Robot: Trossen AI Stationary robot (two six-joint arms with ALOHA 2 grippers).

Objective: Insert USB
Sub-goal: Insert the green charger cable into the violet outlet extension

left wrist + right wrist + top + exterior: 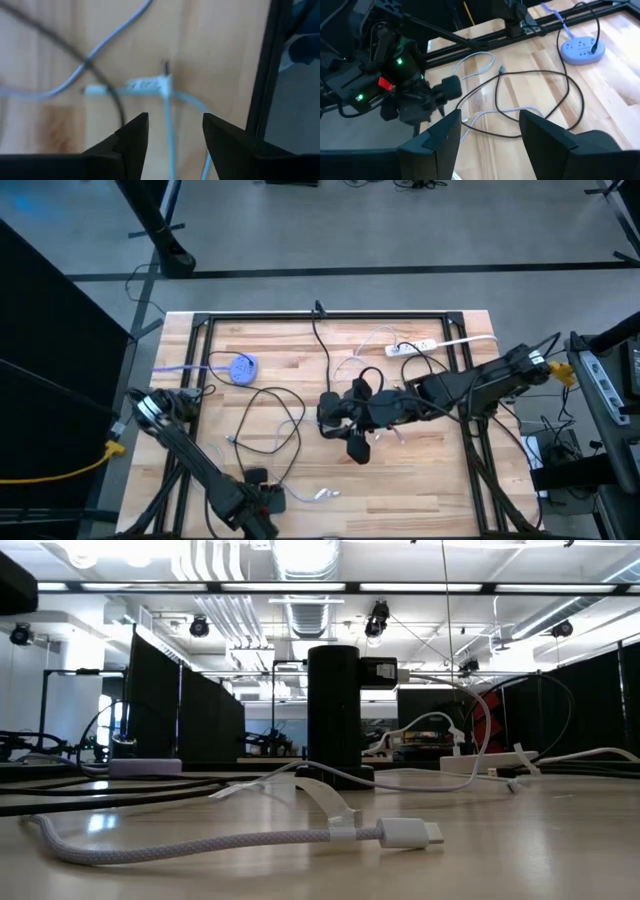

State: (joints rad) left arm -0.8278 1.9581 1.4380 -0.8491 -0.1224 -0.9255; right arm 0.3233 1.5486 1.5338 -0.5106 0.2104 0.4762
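A white USB cable lies slack on the wooden table, and its plug end (145,85) rests flat near the table's near edge (322,494). My left gripper (175,122) hovers just left of that plug (272,500), pointing down, open, with nothing between its fingers. A thin black cable (107,85) crosses the white one there. My right gripper (490,120) is open and raised over the table's middle (345,432), holding nothing. In the low view a white plug on a braided cable (405,833) lies on the tabletop.
A round blue power hub (242,368) sits at the far left with a black cable loop (275,420) running from it. A white power strip (415,347) lies at the far right. A dark upright cylinder (335,710) stands mid-table in the low view. A black frame (330,318) borders the table.
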